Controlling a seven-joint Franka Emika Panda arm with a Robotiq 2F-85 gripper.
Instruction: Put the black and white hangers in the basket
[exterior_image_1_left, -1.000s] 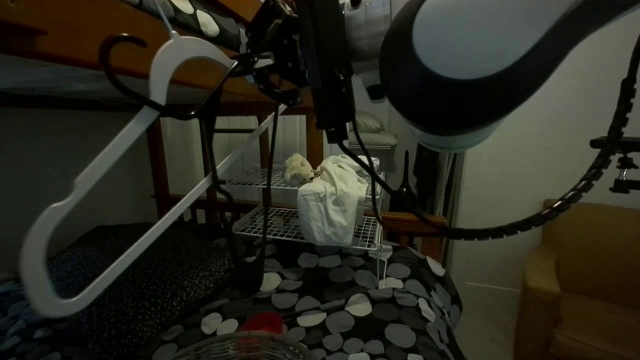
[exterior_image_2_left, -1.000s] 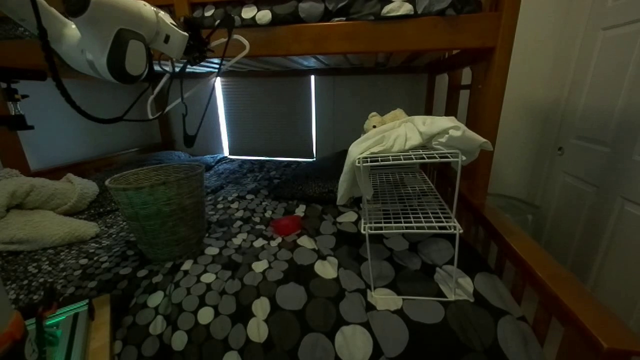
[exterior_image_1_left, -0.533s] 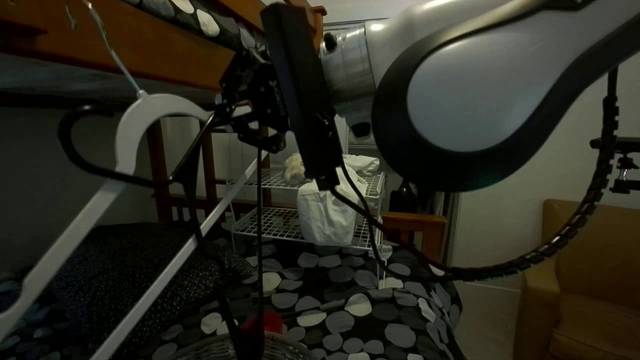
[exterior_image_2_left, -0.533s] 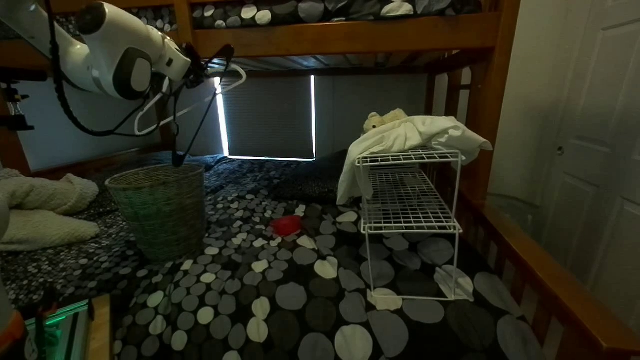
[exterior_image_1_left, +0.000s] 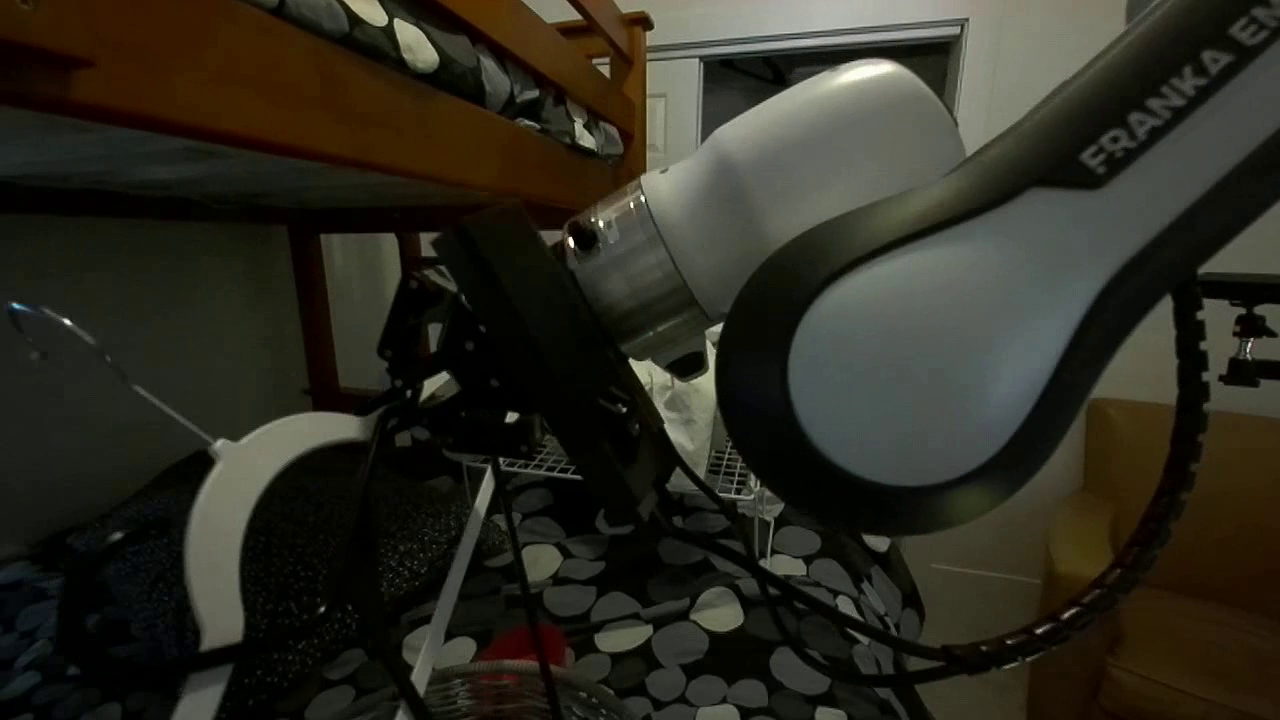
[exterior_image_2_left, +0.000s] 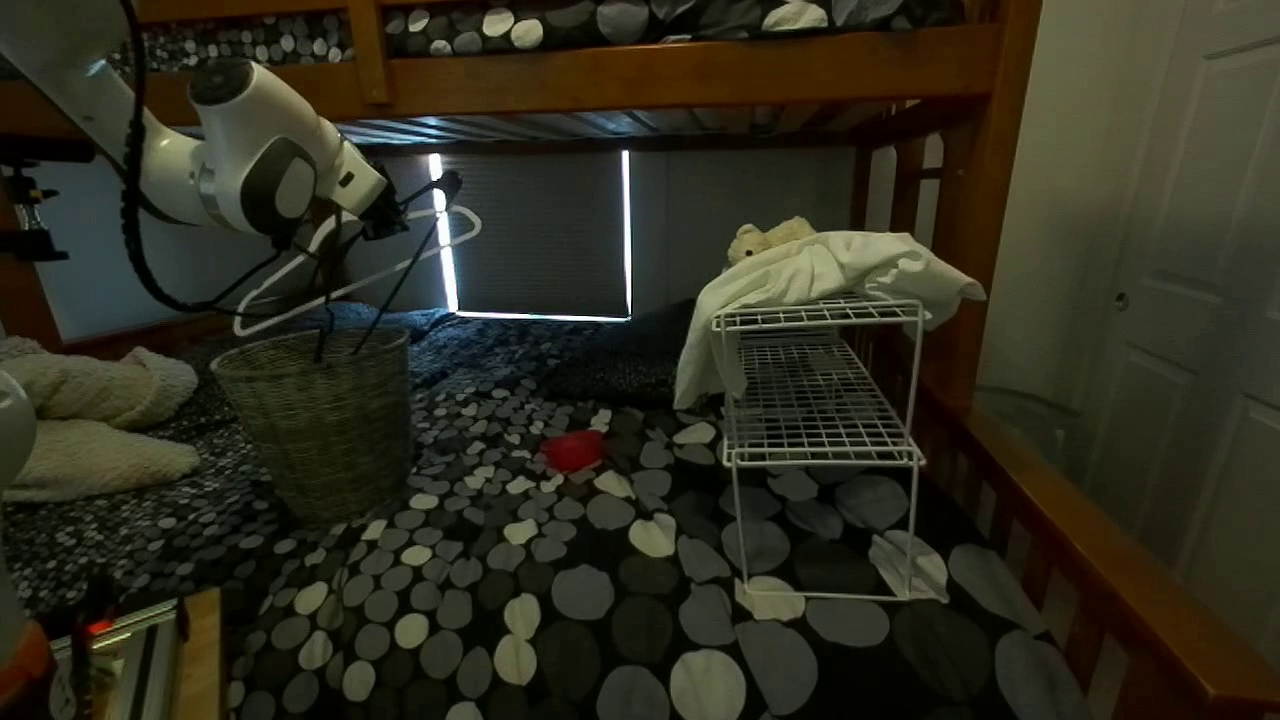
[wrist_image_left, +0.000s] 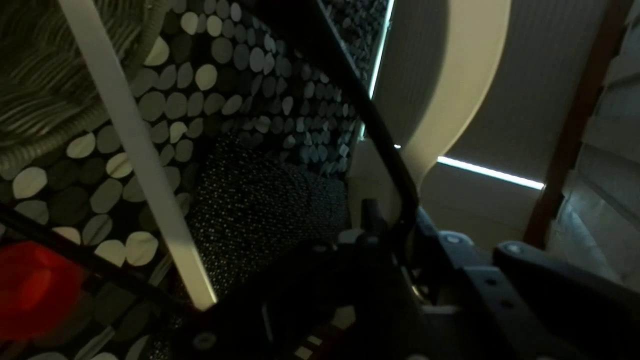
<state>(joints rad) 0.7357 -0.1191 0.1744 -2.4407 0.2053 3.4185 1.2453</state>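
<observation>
My gripper (exterior_image_1_left: 395, 405) is shut on both hangers and holds them up by their shoulders. Its jaws also show in the wrist view (wrist_image_left: 400, 230). The white hanger (exterior_image_1_left: 215, 530) has a metal hook and hangs tilted above the basket; it also shows in an exterior view (exterior_image_2_left: 270, 275). The black hanger (exterior_image_2_left: 400, 283) hangs beside it and crosses the wrist view (wrist_image_left: 370, 107). Its lower end reaches into the mouth of the basket. The basket (exterior_image_2_left: 320, 440) is a round woven one, upright on the bed below the gripper; its rim is in the wrist view (wrist_image_left: 35, 147).
A white wire shelf (exterior_image_2_left: 825, 400) with a white cloth (exterior_image_2_left: 800, 275) and a teddy bear (exterior_image_2_left: 770, 240) stands on the bed. A red object (exterior_image_2_left: 573, 451) lies near the basket. The upper bunk's wooden rail (exterior_image_2_left: 690, 80) is overhead. A cream blanket (exterior_image_2_left: 100, 410) lies beside the basket.
My gripper has moved down and tilted, carrying both hangers. The black hanger's lower end has gone from above the basket into its mouth. The white hanger has dropped closer to the rim.
</observation>
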